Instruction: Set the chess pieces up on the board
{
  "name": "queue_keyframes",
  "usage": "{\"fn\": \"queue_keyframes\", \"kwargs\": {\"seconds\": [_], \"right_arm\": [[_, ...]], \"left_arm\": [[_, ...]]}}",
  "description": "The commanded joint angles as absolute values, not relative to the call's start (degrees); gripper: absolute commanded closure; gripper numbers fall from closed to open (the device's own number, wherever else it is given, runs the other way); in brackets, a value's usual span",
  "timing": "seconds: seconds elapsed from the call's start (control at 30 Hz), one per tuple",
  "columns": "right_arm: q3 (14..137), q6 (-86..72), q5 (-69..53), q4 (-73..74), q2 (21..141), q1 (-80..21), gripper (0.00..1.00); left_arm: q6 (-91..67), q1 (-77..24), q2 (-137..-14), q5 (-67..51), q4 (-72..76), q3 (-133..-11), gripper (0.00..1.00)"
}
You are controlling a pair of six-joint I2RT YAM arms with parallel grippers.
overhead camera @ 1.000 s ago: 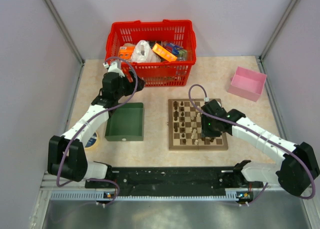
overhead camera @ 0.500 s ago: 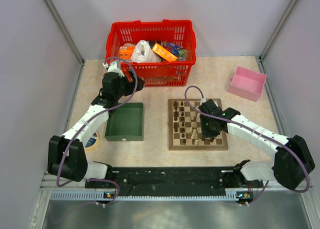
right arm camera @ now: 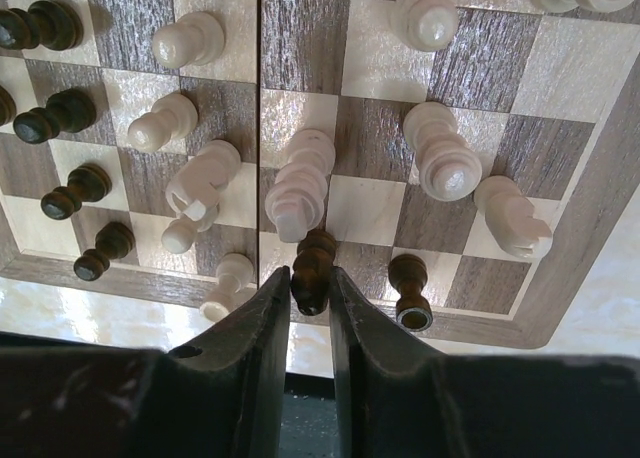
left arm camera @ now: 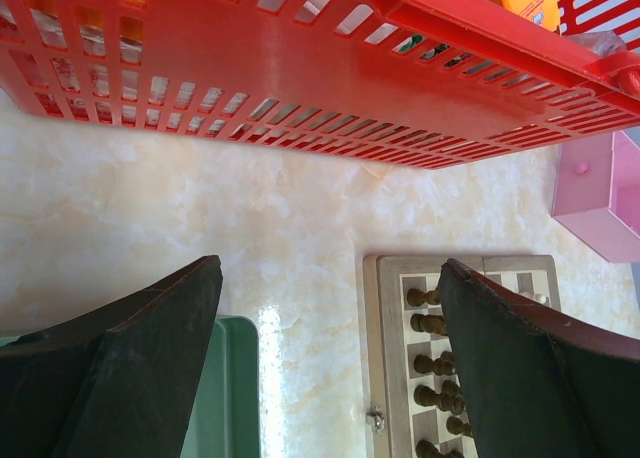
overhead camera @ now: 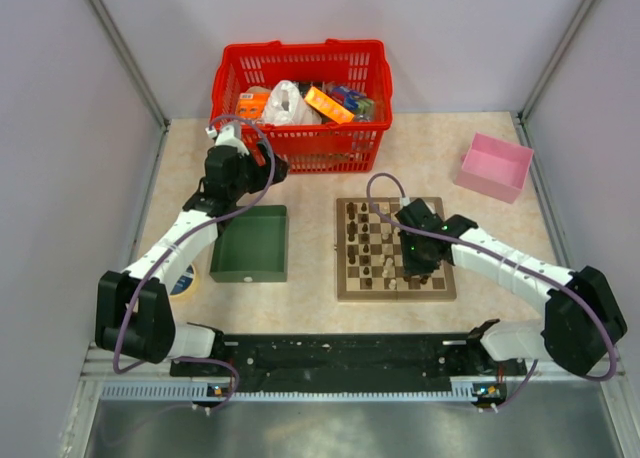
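The right tool [right arm camera: 308,278], seen from its own wrist camera at the bottom centre of the frame, is closed to a narrow gap with a dark pawn [right arm camera: 314,268] pinched between its two fingers. The pawn's long axis runs up and down the frame, in line with the fingers, and whether it stands upright or leans cannot be told. It sits on the last row of squares beside the tan rim of the board [overhead camera: 380,295], with the counter [left arm camera: 150,208] just beyond that edge. Room around it is tight. An upright pale piece [right arm camera: 298,188] stands just above the pawn in the frame, and a second dark pawn [right arm camera: 409,290] sits one square to its right. More pale pieces lie scattered across the upper half, and dark pieces line the left edge. Any lift would seem safest straight up and away from these neighbours. In the overhead view the right arm is plainly the nearer one. The left tool [left arm camera: 330,268] hangs wide open and empty over bare counter, between the red basket [left arm camera: 300,68] at the top of its frame and the green tray [left arm camera: 235,378] at the bottom left, well apart from the pawn.
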State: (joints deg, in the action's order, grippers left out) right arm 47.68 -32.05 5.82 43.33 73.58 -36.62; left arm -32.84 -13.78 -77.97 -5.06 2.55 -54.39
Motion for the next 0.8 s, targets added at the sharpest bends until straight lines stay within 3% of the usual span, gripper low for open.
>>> {"fn": "queue_keyframes", "kwargs": {"seconds": [0.0, 0.17, 0.23, 0.5, 0.77], "right_arm": [[50.3, -31.1, 6.5, 43.7, 73.9, -36.5, 0.80], [51.4, -30.8, 6.0, 44.2, 74.0, -36.5, 0.91], [53.3, -30.7, 6.2, 46.6, 73.5, -36.6, 1.00], [66.2, -30.6, 11.0, 54.6, 72.2, -38.9, 1.00], [72.4, -31.4, 11.1, 49.1, 80.4, -48.2, 1.00]], "left_arm": [[-32.7, -13.4, -76.8, -4.7, 4.7, -54.4, 0.05], [-32.8, -13.4, -76.6, -4.7, 4.7, -54.1, 0.05], [-32.8, -13.4, -76.4, -4.7, 4.7, -54.1, 0.05], [-32.9, -13.4, -76.3, -5.2, 5.1, -53.9, 0.05], [-32.6, -13.3, -74.9, -3.4, 3.3, -53.9, 0.06]]}}
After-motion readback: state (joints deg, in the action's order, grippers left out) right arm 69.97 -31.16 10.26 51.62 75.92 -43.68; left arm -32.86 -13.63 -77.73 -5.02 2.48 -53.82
